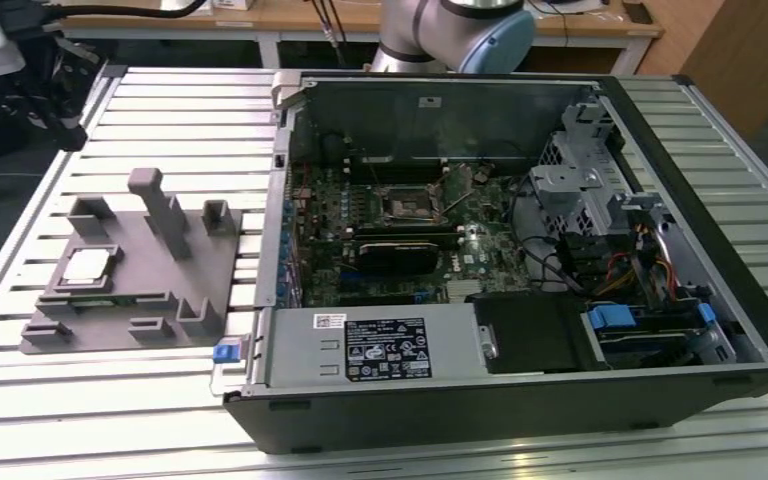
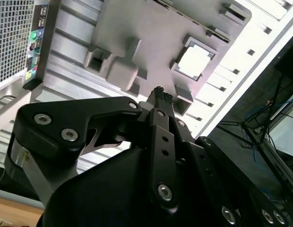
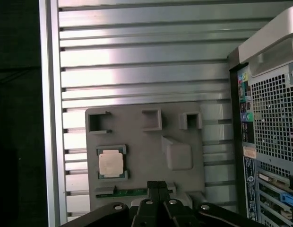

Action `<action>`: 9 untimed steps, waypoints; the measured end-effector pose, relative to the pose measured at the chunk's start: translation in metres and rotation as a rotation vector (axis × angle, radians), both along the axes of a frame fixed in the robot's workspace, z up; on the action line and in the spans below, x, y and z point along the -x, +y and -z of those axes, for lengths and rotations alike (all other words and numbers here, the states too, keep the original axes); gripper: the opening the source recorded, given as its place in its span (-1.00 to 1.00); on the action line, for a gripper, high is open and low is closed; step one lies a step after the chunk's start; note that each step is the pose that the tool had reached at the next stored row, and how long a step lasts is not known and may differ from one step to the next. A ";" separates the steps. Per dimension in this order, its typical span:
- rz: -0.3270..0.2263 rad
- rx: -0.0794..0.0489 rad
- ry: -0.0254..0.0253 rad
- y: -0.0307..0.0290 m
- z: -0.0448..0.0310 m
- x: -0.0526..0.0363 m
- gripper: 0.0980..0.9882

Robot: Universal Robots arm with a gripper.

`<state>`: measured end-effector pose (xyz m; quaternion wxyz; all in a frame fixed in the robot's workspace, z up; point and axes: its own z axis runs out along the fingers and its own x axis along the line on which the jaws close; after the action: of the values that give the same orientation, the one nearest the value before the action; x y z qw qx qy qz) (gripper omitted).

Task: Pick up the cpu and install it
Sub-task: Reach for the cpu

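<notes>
Pressed together with nothing between its 2 fingertips, my pincer [image 3: 158,185] hangs above the grey fixture [image 3: 137,142], over the edge where a thin green strip [image 3: 132,192] lies in a slot. From the second wrist view I see the same black tips [image 2: 159,91] closed on each other and pointing down at that block. The cpu [image 3: 112,163] is not in my grip: it lies flat, pale silvery top up, in a square framed recess of the fixture, near my fingertips but clearly apart from them. In the exterior view the cpu [image 1: 87,265] sits toward the far-left part of the fixture, with several upright posts [image 1: 157,205] standing around it on the block. The fixture rests on the slatted metal tabletop [image 1: 157,110], just beside the open case [image 1: 518,400], on the exterior view's left of it. The case lies on its side with its panel off, so the board [image 1: 478,240] inside faces up. A black square socket [image 1: 408,203] sits on that board, well apart from the cpu. My arm [image 1: 458,35] shows behind the case at the far edge of the tabletop. In the first wrist view the case's perforated rear wall [image 3: 274,118] with its ports stands right next to the fixture.
</notes>
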<state>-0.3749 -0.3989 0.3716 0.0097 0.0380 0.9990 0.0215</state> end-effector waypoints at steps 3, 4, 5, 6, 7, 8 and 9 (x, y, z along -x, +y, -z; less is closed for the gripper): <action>0.000 0.000 0.0003 0.0000 0.0008 0.0125 -0.98; 0.000 0.000 0.0006 0.0000 0.0011 0.0163 -0.98; 0.000 0.000 0.0009 0.0000 0.0013 0.0195 -0.98; 0.000 0.000 0.0010 0.0000 0.0017 0.0228 -0.98; 0.000 0.000 0.0014 0.0000 0.0019 0.0259 -0.98; 0.000 0.000 0.0018 0.0000 0.0022 0.0285 -0.98; 0.000 0.000 0.0023 0.0000 0.0024 0.0309 -0.98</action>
<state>-0.4058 -0.3989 0.3691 0.0085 0.0380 0.9990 0.0215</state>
